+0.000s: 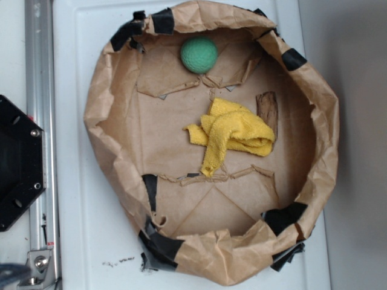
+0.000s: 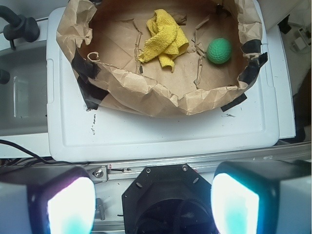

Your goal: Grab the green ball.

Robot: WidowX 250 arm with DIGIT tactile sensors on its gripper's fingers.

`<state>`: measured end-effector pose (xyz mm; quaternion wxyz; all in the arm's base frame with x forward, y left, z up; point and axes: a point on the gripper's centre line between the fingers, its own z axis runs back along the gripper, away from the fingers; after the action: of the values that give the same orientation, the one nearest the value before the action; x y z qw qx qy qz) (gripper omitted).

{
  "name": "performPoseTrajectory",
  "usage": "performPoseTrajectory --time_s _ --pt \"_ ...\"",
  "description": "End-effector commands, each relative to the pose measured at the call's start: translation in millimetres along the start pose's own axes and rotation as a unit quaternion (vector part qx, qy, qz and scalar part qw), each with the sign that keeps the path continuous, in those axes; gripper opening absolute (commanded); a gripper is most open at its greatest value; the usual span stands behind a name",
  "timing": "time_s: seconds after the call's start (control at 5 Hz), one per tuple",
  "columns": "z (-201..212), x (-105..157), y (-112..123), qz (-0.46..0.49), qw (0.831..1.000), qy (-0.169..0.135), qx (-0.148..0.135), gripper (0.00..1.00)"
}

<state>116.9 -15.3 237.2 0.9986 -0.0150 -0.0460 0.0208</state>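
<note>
The green ball [image 1: 199,55] lies on the floor of a brown paper basin [image 1: 103,96], close to its far wall. In the wrist view the green ball [image 2: 219,50] rests at the right of the basin [image 2: 146,92], beside a crumpled yellow cloth [image 2: 163,39]. My gripper [image 2: 153,200] hangs well back from the basin, above the black robot base [image 2: 170,195]. Its two glowing fingers [image 2: 70,204] stand wide apart with nothing between them. The gripper does not appear in the exterior view.
The yellow cloth [image 1: 233,133] sits mid-basin next to a small brown wood piece [image 1: 266,110]. Black tape patches [image 1: 163,244] hold the basin's raised paper walls. The basin stands on a white tray [image 1: 78,229]. An aluminium rail [image 1: 37,72] and the black base [image 1: 18,163] lie at the left.
</note>
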Motion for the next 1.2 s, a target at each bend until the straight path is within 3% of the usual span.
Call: performPoseTrajectory --time_s 0.0,0.4,0.6,0.8,1.0 --pt "0.0 0.0 0.0 0.0 1.0 0.0 0.0 1.0" --pt "-50.7 77.4 5.5 -0.16 0.986 0.013 -0.034 1.0" --pt "-78.9 114.6 10.7 -0.217 0.976 0.014 -0.003 1.0" --pt "-107.3 138.2 18.2 -0.256 0.966 0.028 0.006 1.0" --pt "-134.5 145.9 20.9 -0.33 0.943 0.037 0.016 1.0"
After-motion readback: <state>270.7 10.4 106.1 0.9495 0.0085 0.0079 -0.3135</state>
